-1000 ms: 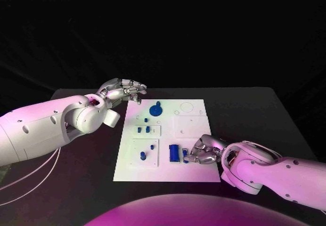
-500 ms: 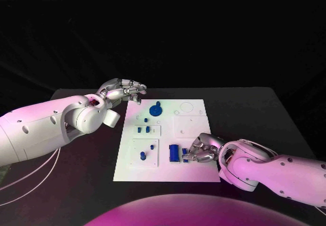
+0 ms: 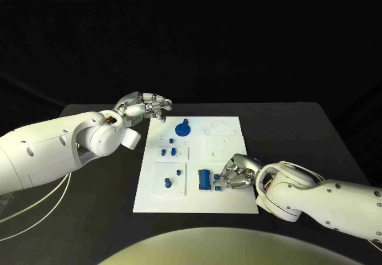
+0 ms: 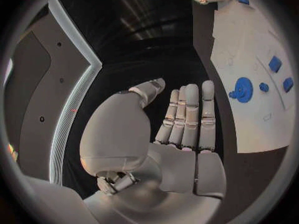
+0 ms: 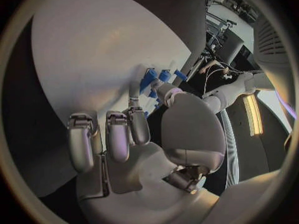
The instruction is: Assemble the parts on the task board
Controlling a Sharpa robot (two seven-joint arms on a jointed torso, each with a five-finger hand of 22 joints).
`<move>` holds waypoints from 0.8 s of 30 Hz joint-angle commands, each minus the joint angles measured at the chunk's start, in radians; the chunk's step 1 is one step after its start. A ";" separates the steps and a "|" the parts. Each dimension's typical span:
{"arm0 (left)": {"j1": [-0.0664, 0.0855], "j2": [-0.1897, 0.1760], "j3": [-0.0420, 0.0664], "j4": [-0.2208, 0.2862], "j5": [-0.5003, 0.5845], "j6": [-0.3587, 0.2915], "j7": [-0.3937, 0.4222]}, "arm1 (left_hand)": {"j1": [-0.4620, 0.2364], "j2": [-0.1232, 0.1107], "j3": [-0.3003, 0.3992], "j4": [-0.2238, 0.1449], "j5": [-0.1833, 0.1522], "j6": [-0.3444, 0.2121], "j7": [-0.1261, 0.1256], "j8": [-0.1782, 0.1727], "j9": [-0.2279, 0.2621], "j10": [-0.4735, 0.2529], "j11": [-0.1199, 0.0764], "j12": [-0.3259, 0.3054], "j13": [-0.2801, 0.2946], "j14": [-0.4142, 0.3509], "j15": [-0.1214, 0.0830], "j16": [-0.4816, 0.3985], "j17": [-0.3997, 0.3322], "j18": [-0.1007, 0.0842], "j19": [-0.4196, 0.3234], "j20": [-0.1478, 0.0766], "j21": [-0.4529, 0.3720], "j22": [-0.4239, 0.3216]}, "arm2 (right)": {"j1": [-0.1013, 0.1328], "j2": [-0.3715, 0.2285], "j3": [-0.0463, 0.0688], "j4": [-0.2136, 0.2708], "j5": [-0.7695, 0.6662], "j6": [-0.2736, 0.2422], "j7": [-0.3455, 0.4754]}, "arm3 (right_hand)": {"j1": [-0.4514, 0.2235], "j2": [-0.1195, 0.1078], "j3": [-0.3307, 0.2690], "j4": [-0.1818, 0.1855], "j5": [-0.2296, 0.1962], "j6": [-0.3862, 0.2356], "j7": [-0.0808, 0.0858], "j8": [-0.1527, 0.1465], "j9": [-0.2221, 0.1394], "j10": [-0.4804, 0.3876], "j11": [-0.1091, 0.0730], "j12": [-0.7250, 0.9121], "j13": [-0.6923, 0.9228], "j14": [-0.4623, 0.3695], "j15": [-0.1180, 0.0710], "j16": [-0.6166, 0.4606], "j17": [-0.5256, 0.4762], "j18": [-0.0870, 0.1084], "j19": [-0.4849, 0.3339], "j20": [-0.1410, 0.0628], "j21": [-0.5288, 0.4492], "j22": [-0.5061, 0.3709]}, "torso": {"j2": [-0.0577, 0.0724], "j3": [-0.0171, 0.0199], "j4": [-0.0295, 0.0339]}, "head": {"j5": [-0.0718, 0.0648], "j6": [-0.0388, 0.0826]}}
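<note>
The black table (image 3: 302, 127) carries the white board (image 3: 219, 199), a flat rigid plate lying square in the middle, with the left arm (image 3: 56, 149) drawn back off its far left corner and the right arm (image 3: 326, 196) reaching in over its near right edge. The left hand (image 3: 146, 106) hovers beside the far corner, clear of the board; the left wrist view shows its fingers (image 4: 189, 114) straight, side by side and empty. The right hand (image 3: 236, 174) rests low over the near right part of the board, fingers curled down toward a cluster of small blue parts (image 3: 208, 180); the right wrist view puts its fingertips (image 5: 138, 115) right against those pieces, but whether they actually pinch one cannot be told. Further parts sit in place: a blue gear (image 3: 183, 130) with a small knob near the far edge, short pegs (image 3: 167, 150) in the middle panel, and two more pieces (image 3: 171, 179) in the near left panel. Judged by look, the parts are light, hard plastic, stiff and probably smooth, so they would likely slip or tip under a careless squeeze. A fingertip pinch across opposite flat sides, low on the body, seems the safest hold; the gear is best taken by its rim or knob.
</note>
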 commanded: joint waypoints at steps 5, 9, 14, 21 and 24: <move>0.001 0.001 0.001 0.001 -0.001 0.006 0.005 | -0.002 0.005 0.001 0.007 -0.004 -0.008 0.002 0.004 -0.001 -0.003 0.003 -0.001 -0.001 -0.003 0.004 0.006 -0.001 0.011 -0.001 0.004 -0.004 -0.001 | -0.004 -0.002 -0.005 -0.027 -0.023 0.018 -0.006 | -0.009 -0.002 -0.055 0.023 0.003 0.011 0.000 0.003 0.005 0.027 -0.004 0.006 0.137 0.100 -0.006 0.006 0.229 -0.014 0.105 -0.008 0.005 0.263 | 0.001 0.0008 -0.0003 | 0.000 0.000; 0.001 0.002 0.001 0.001 -0.001 0.006 0.006 | -0.002 0.005 0.001 0.007 -0.004 -0.008 0.002 0.004 -0.001 -0.003 0.003 -0.001 -0.001 -0.003 0.004 0.006 -0.001 0.011 -0.001 0.004 -0.004 -0.001 | -0.004 0.000 -0.005 -0.028 -0.018 0.000 0.003 | -0.020 0.004 -0.108 0.052 0.003 0.013 0.001 0.005 0.008 0.029 -0.004 0.010 0.140 0.100 -0.005 0.007 0.230 -0.014 0.105 -0.008 0.005 0.263 | 0.001 0.0000 -0.0006 | 0.000 0.000; 0.001 0.002 0.001 0.000 -0.001 0.006 0.005 | -0.002 0.005 0.001 0.007 -0.004 -0.008 0.002 0.004 -0.001 -0.003 0.003 -0.001 -0.001 -0.003 0.004 0.006 -0.001 0.011 -0.001 0.004 -0.004 -0.001 | -0.004 -0.002 -0.005 -0.019 0.002 -0.030 0.019 | -0.036 0.025 -0.208 0.121 0.003 0.015 -0.001 0.006 0.013 0.032 -0.004 0.014 0.144 0.100 -0.006 0.007 0.231 -0.014 0.105 -0.007 0.005 0.263 | 0.001 0.0003 -0.0010 | -0.001 0.000; 0.001 0.003 0.001 -0.001 -0.001 0.006 0.005 | -0.002 0.005 0.001 0.007 -0.004 -0.008 0.002 0.004 -0.001 -0.003 0.003 -0.001 -0.001 -0.003 0.004 0.006 -0.001 0.011 -0.001 0.004 -0.004 -0.001 | -0.004 -0.015 -0.004 0.008 0.021 -0.062 0.036 | -0.039 0.043 -0.272 0.175 0.007 0.016 -0.001 0.009 0.017 0.033 -0.004 0.014 0.145 0.101 -0.005 0.008 0.233 -0.014 0.105 -0.007 0.005 0.263 | 0.001 0.0005 -0.0011 | -0.001 0.000; 0.001 0.003 0.001 -0.001 -0.001 0.007 0.005 | -0.002 0.005 0.001 0.007 -0.004 -0.008 0.002 0.004 -0.001 -0.003 0.003 -0.001 -0.001 -0.003 0.004 0.006 -0.001 0.011 -0.001 0.004 -0.004 -0.001 | 0.000 -0.024 -0.003 0.021 0.025 -0.063 0.040 | -0.031 0.045 -0.276 0.175 0.008 0.016 -0.001 0.009 0.017 0.033 -0.004 0.013 0.145 0.101 -0.005 0.009 0.234 -0.014 0.105 -0.007 0.005 0.263 | 0.001 0.0007 -0.0010 | -0.001 0.000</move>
